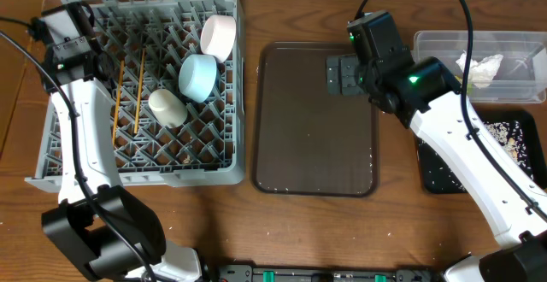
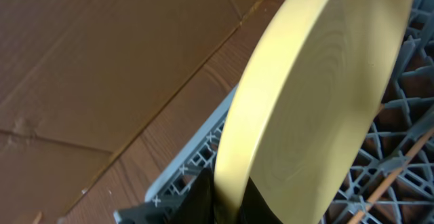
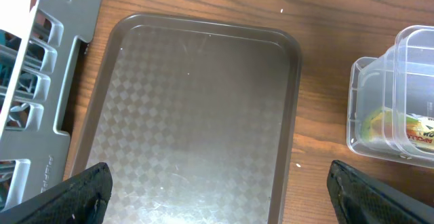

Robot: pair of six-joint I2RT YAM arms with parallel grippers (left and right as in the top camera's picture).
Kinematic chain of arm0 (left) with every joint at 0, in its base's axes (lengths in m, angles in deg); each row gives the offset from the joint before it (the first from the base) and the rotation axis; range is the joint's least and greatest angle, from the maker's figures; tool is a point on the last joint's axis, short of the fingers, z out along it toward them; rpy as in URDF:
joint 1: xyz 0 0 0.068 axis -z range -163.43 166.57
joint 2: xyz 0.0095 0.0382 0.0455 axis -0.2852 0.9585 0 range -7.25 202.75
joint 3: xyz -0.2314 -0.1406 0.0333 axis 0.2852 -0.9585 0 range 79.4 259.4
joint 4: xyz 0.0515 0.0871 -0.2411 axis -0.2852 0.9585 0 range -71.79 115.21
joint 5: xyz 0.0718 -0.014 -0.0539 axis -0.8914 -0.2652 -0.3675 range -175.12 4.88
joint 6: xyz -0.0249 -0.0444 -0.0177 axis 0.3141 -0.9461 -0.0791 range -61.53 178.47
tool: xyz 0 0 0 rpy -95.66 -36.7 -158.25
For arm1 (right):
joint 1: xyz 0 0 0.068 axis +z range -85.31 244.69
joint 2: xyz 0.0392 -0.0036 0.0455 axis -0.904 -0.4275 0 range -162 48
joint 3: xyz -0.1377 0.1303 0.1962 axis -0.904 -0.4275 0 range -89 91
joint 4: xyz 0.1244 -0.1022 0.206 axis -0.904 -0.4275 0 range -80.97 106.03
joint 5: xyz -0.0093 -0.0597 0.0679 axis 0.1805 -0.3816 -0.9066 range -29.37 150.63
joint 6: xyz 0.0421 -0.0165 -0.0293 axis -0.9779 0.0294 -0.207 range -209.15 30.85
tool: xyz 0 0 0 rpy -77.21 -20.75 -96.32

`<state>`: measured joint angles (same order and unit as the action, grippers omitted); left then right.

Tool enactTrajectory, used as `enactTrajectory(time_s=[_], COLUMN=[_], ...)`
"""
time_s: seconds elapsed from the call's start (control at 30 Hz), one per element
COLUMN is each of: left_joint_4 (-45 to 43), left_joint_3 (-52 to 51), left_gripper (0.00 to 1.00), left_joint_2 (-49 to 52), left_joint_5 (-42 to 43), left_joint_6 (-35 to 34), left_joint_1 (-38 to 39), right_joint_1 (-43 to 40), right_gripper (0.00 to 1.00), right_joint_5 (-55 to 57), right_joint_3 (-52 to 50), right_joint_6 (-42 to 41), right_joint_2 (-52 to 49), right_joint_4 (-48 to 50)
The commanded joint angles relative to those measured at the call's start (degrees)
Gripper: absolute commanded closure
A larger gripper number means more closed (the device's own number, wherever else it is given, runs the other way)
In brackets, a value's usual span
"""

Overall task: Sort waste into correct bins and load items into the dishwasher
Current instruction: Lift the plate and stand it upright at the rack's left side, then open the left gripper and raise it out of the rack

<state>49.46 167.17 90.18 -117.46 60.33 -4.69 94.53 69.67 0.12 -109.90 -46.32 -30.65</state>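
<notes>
Nearly done, by the look of it. Pinching the yellow plate (image 2: 312, 102) by its rim with the left end effector (image 2: 229, 200), shut tight on it. Holding that plate up on its edge at the far left corner of the grey dish rack (image 1: 171, 177), partly over the rack's wall. Hard to tell about any touch between plate and pegs (image 1: 145, 38) yet.

Inside the rack already: the light blue bowl (image 1: 199, 75) near the middle, the pinkish-white bowl (image 1: 219, 36) by the far right wall, the small cream cup (image 1: 167, 107) just beside the blue one, and the wooden chopsticks (image 1: 138, 94) lying flat toward the left side.

Hanging the right end effector (image 1: 342, 75) wide open, with nothing in it, over the brown tray (image 1: 316, 137) just right of the rack.

Further right of the rack, past that tray: the white tissue (image 1: 479, 68) and the snack wrapper (image 3: 407, 125) in the clear tub (image 1: 513, 36), and the rice bits (image 1: 504, 141) in the black tray (image 1: 432, 175). Looks like sorted waste, then.

Only one job left, most likely: slide the plate down between the pegs and let go.
</notes>
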Motion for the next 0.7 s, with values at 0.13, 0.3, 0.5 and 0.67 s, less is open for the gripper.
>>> enactTrajectory(time_s=[0.13, 0.3, 0.5, 0.67], left_joint_4=[-0.31, 0.20, 0.90, 5.11], left_joint_3=[0.55, 0.50, 0.52, 0.55], left_gripper=[0.92, 0.67, 0.16, 0.12], left_joint_2=[4.83, 4.79, 1.20, -12.02], left_joint_5=[1.70, 1.86, 1.86, 1.90], left_joint_6=[3.65, 2.54, -2.51, -12.59], left_joint_1=[0.20, 0.17, 0.20, 0.17], right_joint_1=[0.22, 0.22, 0.22, 0.17], right_gripper=[0.01, 0.01, 0.01, 0.01], right_joint_5=[0.81, 0.79, -3.06, -6.58], right_joint_3=[-0.33, -0.33, -0.33, -0.33], right_joint_6=[0.66, 0.66, 0.66, -0.76], right_joint_2=[0.09, 0.09, 0.09, 0.28], right_joint_4=[-0.02, 0.20, 0.09, 0.15])
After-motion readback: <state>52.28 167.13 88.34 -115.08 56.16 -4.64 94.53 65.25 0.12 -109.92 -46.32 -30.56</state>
